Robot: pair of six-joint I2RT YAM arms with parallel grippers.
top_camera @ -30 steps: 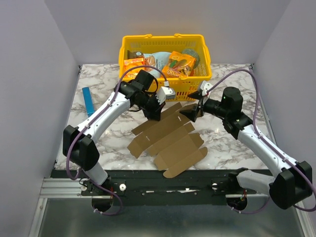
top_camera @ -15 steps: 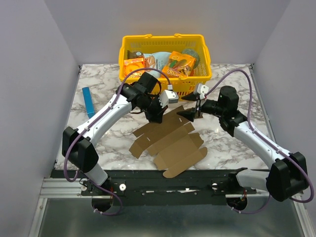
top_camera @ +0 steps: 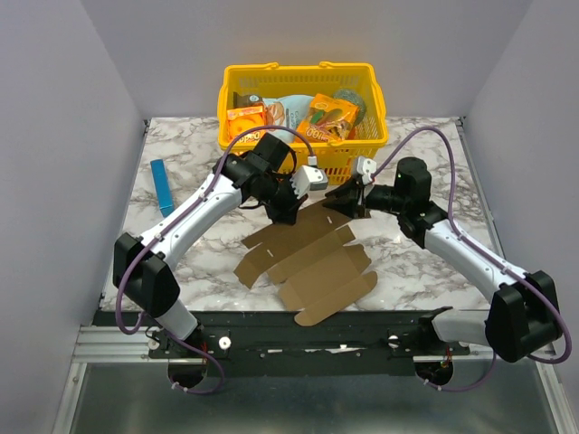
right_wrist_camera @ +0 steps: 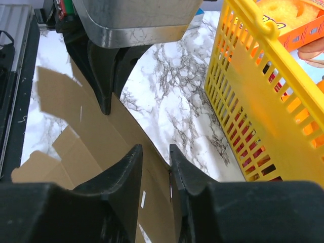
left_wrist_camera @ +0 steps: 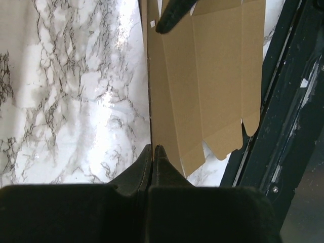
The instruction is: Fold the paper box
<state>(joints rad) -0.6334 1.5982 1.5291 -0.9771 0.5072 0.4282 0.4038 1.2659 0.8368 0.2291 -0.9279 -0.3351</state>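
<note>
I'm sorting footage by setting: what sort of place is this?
Likely a robot test cell in a lab: plain grey walls box in a marble-patterned tabletop holding a yellow plastic basket and a flat brown cardboard sheet.

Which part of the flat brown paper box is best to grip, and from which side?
Grip the far long edge of the paper box, the one facing the yellow basket. It seems lifted off the table there, while the rest slopes down and offers nothing to pinch. Come from the right end of the box, jaws astride the thin edge, as the right gripper stands.
</note>
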